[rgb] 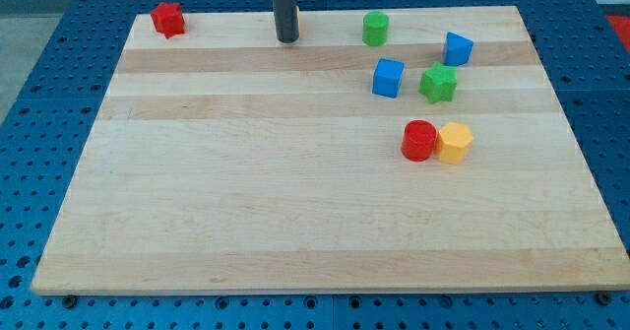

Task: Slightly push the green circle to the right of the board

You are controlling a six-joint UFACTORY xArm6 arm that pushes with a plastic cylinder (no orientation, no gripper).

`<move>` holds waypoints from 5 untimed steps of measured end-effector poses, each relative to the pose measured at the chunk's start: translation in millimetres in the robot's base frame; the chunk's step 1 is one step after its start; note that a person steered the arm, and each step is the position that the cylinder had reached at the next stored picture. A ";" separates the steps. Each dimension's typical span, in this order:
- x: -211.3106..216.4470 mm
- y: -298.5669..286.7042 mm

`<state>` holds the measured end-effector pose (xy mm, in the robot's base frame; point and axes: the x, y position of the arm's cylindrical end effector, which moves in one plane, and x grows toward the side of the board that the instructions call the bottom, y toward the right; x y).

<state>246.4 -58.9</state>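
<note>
The green circle (375, 29) is a short green cylinder near the board's top edge, right of centre. My tip (286, 38) touches the board near the top edge, well to the left of the green circle and apart from it. A green star (438, 83) lies lower right of the circle. A blue cube (388, 77) sits just left of the star. A second blue block (458, 48) lies above right of the star.
A red star-like block (168, 19) sits at the board's top left corner. A red cylinder (419, 140) and a yellow block (454, 143) touch side by side at right of centre. The wooden board (246, 202) rests on a blue pegboard table.
</note>
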 end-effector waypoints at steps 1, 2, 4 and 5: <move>3.6 -1.0; 3.5 16.2; 1.4 92.0; -9.9 119.3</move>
<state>236.5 60.5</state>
